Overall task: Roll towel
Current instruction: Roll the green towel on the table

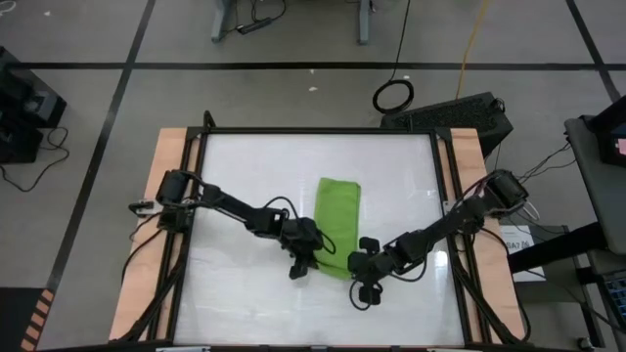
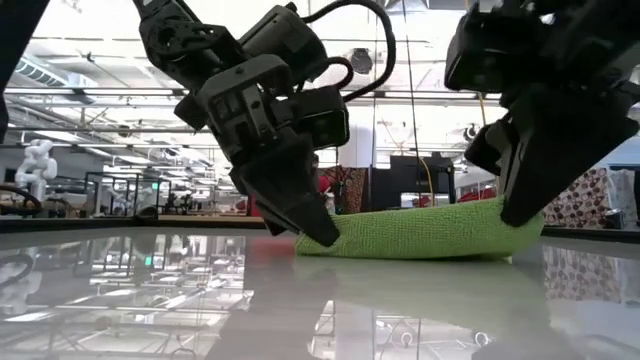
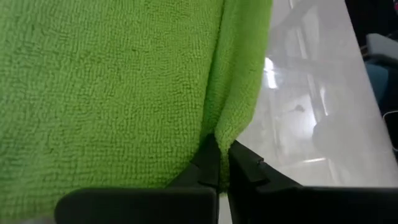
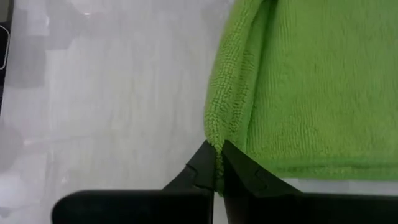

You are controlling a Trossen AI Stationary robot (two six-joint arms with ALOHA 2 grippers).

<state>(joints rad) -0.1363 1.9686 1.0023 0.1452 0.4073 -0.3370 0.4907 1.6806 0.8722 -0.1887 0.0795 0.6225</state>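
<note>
While both pincers are gripping: each is pinching one near corner of the towel [image 1: 337, 223].
Towel: lying on the white table [image 1: 245, 176] near its middle, folded into a long strip that is running away from the arms; the near end is sitting between the two pincers.
Left pincer [image 1: 303, 262]: reaching in from the left side and closing on the towel's near left corner; in the left wrist view the fingers [image 3: 208, 163] are squeezing a fold of the green edge [image 3: 239, 112].
Right pincer [image 1: 360, 262]: reaching in from the right side and closing on the near right corner; in the right wrist view the fingers [image 4: 202, 165] are nipping the doubled hem [image 4: 227, 106].
Low view: the towel [image 2: 420, 232] is lying nearly flat on the table, its ends lifting slightly where the left pincer [image 2: 310, 225] and the right pincer [image 2: 520, 205] are holding them.
</note>
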